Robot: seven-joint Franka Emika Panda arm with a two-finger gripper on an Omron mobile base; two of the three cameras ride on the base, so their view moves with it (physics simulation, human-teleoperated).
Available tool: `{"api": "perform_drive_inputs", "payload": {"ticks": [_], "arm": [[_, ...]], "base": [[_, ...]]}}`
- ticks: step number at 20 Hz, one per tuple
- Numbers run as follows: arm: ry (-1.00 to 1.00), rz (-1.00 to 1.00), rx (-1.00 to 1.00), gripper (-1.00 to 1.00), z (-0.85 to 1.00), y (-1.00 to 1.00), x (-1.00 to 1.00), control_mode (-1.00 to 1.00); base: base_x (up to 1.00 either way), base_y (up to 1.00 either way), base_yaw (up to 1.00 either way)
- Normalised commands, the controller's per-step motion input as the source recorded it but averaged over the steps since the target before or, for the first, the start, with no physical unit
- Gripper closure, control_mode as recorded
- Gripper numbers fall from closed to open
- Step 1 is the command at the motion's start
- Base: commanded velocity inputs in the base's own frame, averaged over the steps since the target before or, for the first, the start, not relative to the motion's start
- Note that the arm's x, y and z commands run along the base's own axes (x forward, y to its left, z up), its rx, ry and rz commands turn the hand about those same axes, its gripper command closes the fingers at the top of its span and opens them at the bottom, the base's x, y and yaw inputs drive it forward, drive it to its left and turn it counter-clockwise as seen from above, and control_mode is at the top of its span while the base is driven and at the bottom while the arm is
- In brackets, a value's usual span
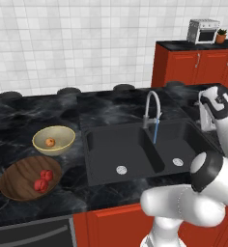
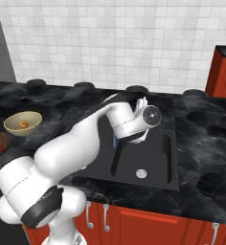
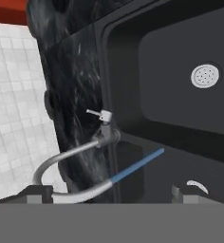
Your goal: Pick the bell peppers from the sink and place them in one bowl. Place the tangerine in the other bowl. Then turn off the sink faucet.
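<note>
Nearest on the black marble counter point(image 1: 111, 113), the wooden bowl point(image 1: 19, 181) holds both bell peppers point(image 1: 42, 181); just behind it the cream bowl point(image 1: 53, 140) holds the tangerine point(image 1: 49, 142). The sink point(image 1: 121, 149) is beyond, its faucet point(image 1: 152, 108) running blue water, against white wall tiles point(image 1: 77, 43). The gripper point(image 3: 111, 192) hovers near the faucet, fingers spread, grasping nothing.

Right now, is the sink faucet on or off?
On. A blue stream of water runs from the spout of the sink faucet down into the sink.
</note>
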Motion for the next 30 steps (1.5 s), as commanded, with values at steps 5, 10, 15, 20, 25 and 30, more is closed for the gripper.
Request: {"api": "perform_drive_inputs", "payload": {"ticks": [5,10,15,20,25,30], "arm": [[0.05,0.09,0.04,-1.0,-0.3,-0.21,0.4,-1.0],[0.12,0.04,0.0,-1.0,-0.38,-0.02,0.51,-1.0],[0.03,0.0,0.0,-1.0,-0.31,0.0,0.46,-1.0],[0.02,0.0,0.01,-1.0,-0.37,0.0,0.51,-1.0],[0.0,0.0,0.01,-1.0,-0.29,0.0,0.23,-1.0],[0.0,0.03,0.0,-1.0,-0.15,0.04,0.19,-1.0]], "base": [[0.0,0.0,0.0],[0.0,0.0,0.0],[0.0,0.0,0.0],[0.0,0.0,0.0],[0.0,0.0,0.0],[0.0,0.0,0.0]]}}
